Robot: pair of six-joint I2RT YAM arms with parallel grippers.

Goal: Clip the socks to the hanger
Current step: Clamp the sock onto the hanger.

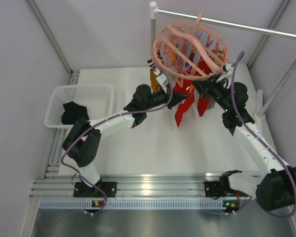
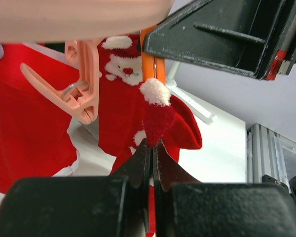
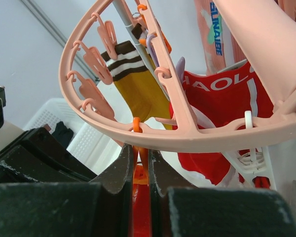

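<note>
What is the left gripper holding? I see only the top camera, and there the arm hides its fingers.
Observer: In the left wrist view, the left gripper is shut on a red sock with a white pompom.
Operator: And the other arm?
Observer: In the right wrist view, the right gripper pinches an orange clip just under the ring of the hanger.
Operator: Is the sock in that clip?
Observer: The left wrist view shows the pompom right at the lower end of an orange clip. I cannot tell whether the clip bites it.
</note>
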